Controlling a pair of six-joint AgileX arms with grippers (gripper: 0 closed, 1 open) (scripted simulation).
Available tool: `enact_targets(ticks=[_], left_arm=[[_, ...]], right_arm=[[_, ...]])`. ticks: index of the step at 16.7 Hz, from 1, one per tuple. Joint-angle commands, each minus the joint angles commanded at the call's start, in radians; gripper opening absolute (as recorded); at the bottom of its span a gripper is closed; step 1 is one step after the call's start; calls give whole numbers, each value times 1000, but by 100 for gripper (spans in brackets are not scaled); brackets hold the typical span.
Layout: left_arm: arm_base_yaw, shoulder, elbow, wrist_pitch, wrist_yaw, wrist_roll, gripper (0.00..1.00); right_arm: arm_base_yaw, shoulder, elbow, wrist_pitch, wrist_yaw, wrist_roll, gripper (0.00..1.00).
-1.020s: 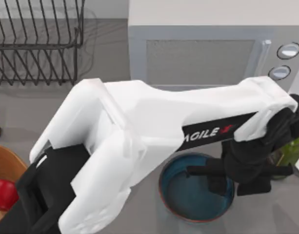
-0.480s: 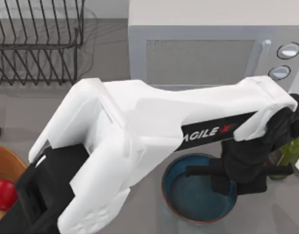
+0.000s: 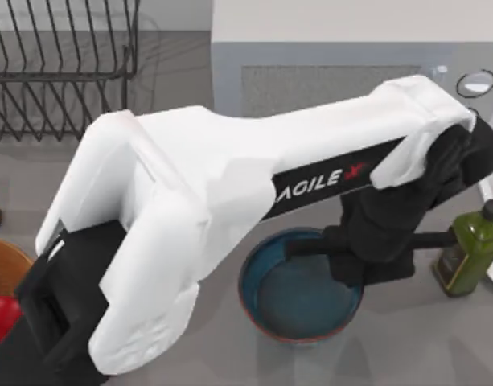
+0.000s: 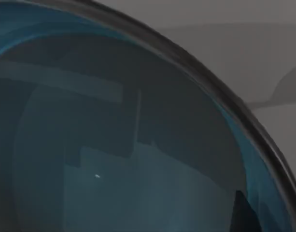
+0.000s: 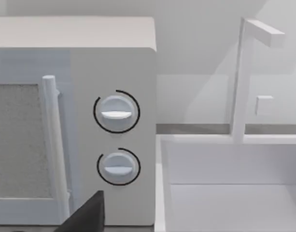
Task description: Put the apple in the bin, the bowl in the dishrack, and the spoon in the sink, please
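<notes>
While gripping the bowl (image 3: 298,293) at its right rim, left claw (image 3: 355,261) clenched, green bottle (image 3: 469,249) just beside.

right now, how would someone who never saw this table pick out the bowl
Start at the big white microwave at the back of the table and come forward toward the near edge. The bowl sits there, under the left tool, with a green bottle on its right. It is the one wide, round, teal-blue dish with a thin brownish rim.
</notes>
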Motion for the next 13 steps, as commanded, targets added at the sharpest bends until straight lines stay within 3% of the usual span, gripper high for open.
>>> enact_targets(ticks=[6, 13], left_arm=[[-5, 16, 264, -247, 14, 7, 0], [-68, 27, 340, -264, 70, 49, 0]], right_arm=[[0, 0, 0, 0, 0, 0, 100], [0, 0, 0, 0, 0, 0, 100]])
